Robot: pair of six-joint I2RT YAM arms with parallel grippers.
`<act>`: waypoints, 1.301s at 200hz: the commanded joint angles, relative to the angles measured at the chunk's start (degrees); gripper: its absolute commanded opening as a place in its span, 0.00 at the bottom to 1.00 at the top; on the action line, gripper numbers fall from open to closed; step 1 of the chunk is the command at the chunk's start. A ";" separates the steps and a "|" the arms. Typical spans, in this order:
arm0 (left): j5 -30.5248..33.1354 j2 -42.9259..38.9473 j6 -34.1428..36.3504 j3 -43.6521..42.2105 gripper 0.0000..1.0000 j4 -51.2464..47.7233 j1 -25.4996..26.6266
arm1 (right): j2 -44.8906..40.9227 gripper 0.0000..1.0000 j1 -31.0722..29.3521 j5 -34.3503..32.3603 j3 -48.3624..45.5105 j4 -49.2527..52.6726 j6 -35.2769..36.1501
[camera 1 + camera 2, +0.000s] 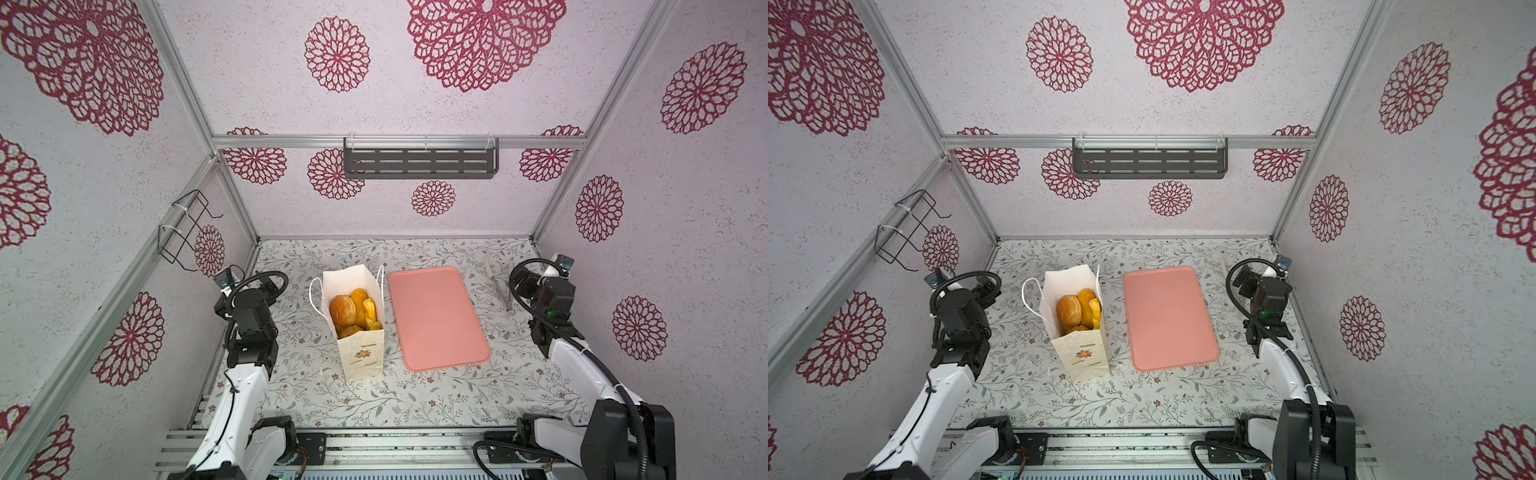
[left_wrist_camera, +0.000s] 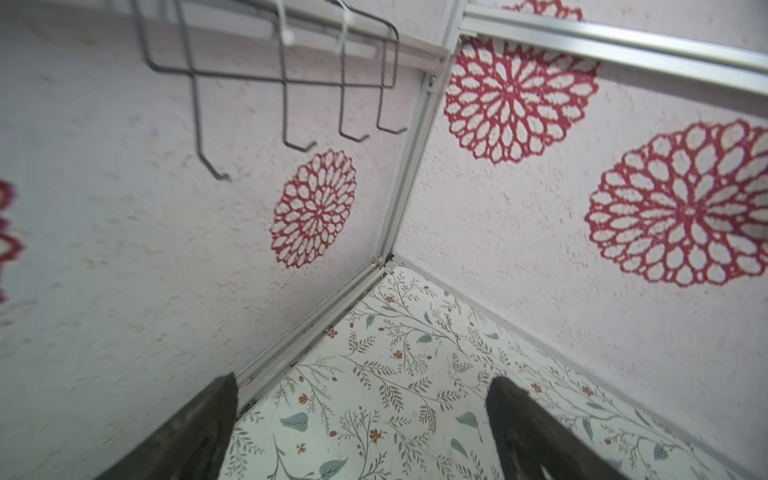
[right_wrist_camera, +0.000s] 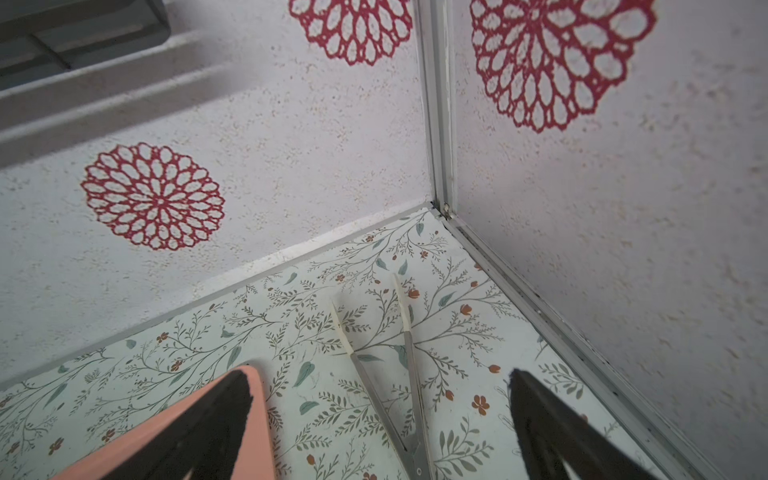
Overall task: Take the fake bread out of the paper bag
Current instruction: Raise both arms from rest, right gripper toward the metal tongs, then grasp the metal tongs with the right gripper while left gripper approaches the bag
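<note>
Standing upright on the desk (image 1: 415, 395), the paper bag (image 1: 361, 353) held the fake bread (image 1: 343, 309) inside, just beside the pink tray (image 1: 436, 320). Your left end effector (image 2: 361, 380) and right end effector (image 3: 380, 374) were released, jaws wide apart, grasping nothing.

The paper bag (image 1: 361, 353) stands on the table (image 1: 415, 399), to the right of the left gripper (image 2: 361, 382). The fake bread (image 1: 343, 309) sits in the bag. The tray (image 1: 436, 316) lies just beside the bag, on the side nearer the right gripper (image 3: 376, 374). The tongs (image 3: 411, 365) lie on the table just before the right gripper, between it and the tray.
</note>
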State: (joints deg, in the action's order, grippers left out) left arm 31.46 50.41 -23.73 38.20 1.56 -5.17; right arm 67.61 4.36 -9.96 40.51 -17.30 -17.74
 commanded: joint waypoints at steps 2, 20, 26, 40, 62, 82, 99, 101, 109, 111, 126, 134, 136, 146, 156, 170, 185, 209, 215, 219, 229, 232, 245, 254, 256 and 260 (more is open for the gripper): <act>-0.09 -5.91 -7.48 2.37 0.97 -23.03 -0.37 | 1.58 0.99 2.47 4.17 2.81 16.39 -2.66; -11.54 -11.47 -8.08 1.74 0.97 -28.29 -0.29 | 3.37 0.99 4.36 7.38 2.89 15.62 -0.45; -14.75 -13.20 -8.13 1.42 0.97 -29.76 -0.28 | 4.29 0.99 4.60 8.32 3.12 15.10 0.93; -21.51 -16.87 -7.73 0.68 0.97 -33.21 -0.28 | 6.90 0.99 4.60 9.43 3.34 14.14 4.34; -24.95 -21.09 -5.83 0.41 0.97 -38.70 1.12 | 12.10 0.99 4.60 9.91 5.46 14.39 8.38; -26.08 -21.89 -3.85 1.40 0.97 -39.46 3.36 | 17.25 0.99 4.60 11.21 8.40 14.60 11.54; -25.76 -21.42 -4.07 1.27 0.97 -39.39 4.09 | 20.39 0.99 4.58 12.91 10.34 14.33 15.14; -25.80 -21.30 -4.05 1.27 0.97 -39.32 4.22 | 20.85 0.99 4.60 13.00 10.54 14.27 15.46; -25.77 -20.94 -4.02 1.31 0.97 -39.25 4.59 | 22.39 0.99 4.60 13.44 11.38 14.36 17.00; -25.76 -20.87 -4.00 1.34 0.97 -39.20 4.63 | 22.87 0.99 4.60 13.51 11.60 14.45 17.51; -25.27 -20.62 -4.00 1.52 0.97 -39.40 5.15 | 26.19 0.98 4.55 13.57 14.22 16.61 20.70; -24.88 -20.87 -4.35 1.53 0.97 -39.36 5.32 | 27.89 0.98 4.60 14.20 15.71 17.92 22.85; -24.81 -20.92 -4.39 1.53 0.97 -39.40 5.40 | 28.29 0.98 4.60 14.25 16.08 18.27 23.26; -24.44 -21.39 -4.52 1.45 0.97 -39.43 5.82 | 30.52 0.97 4.60 14.69 18.18 19.98 24.56; -23.76 -21.88 -4.90 1.44 0.97 -39.37 6.22 | 32.73 0.95 4.58 15.41 20.17 21.57 25.96; -22.90 -22.20 -4.93 1.51 0.97 -39.65 6.29 | 35.30 0.92 4.60 16.00 22.83 23.52 27.49; -21.98 -21.95 -5.01 1.71 0.97 -39.92 6.29 | 37.20 0.91 4.60 15.92 25.08 24.62 27.96; -22.19 -21.25 -5.19 1.45 0.97 -39.24 6.23 | 39.29 0.88 4.52 16.58 27.51 25.42 28.41; -22.24 -20.87 -5.18 1.44 0.97 -39.15 6.23 | 39.75 0.88 4.44 16.52 28.04 25.62 28.26; -22.41 -20.75 -5.18 1.36 0.97 -39.01 6.27 | 40.06 0.87 4.43 16.42 28.45 25.80 28.21; -22.77 -20.23 -5.16 1.44 0.97 -38.94 6.25 | 40.99 0.85 4.43 16.14 29.44 26.48 28.20; -22.84 -20.05 -5.18 1.49 0.97 -39.00 6.23 | 41.20 0.84 4.36 16.04 29.71 26.70 28.15; -23.19 -19.46 -5.10 1.62 0.97 -39.10 6.23 | 42.28 0.82 4.09 15.85 30.55 27.92 28.76; -23.29 -19.26 -5.09 1.62 0.97 -39.18 6.22 | 42.99 0.81 3.76 15.09 30.90 28.74 29.27; -23.31 -19.20 -5.10 1.62 0.97 -39.11 6.22 | 43.07 0.80 3.67 14.89 31.00 28.93 29.43; -23.26 -19.21 -5.10 1.62 0.97 -39.12 6.23 | 43.38 0.80 3.53 14.61 31.18 29.32 29.64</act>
State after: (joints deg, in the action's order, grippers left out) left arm 8.38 30.63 -28.77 39.00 -37.85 0.82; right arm 109.65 8.69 5.30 69.65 8.43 9.74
